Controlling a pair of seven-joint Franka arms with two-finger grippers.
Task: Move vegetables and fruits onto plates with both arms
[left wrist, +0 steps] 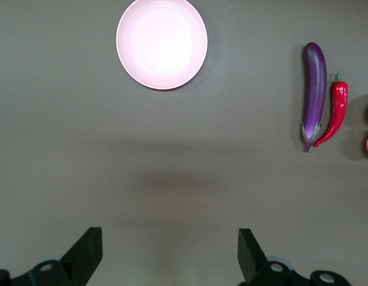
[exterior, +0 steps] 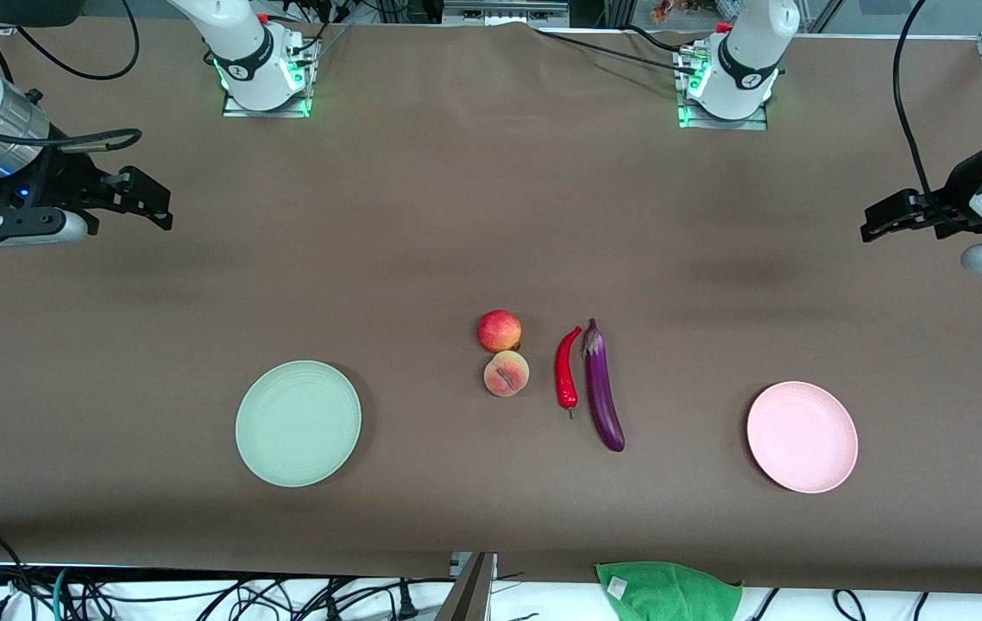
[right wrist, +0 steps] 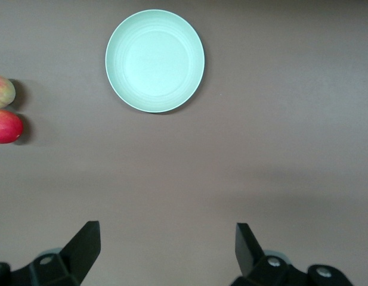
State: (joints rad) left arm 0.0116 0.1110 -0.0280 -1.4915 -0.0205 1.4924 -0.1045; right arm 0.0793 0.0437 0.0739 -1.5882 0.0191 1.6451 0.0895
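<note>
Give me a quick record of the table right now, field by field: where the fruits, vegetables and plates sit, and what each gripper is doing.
fruits: red fruit touching peach, mid-table; peach nearer the front camera
vegetables: chili pepper beside eggplant, apart from the fruits
plates: mint green plate toward the right arm's end, pink plate toward the left arm's end, both bare
left gripper: open, holding nothing, waiting
right gripper: open, holding nothing, waiting

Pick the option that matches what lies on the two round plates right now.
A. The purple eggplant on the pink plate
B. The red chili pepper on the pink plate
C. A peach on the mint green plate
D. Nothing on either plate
D: the pale mint green round plate and the pale pink round plate are both bare, with all the produce on the brown table between them.
</note>
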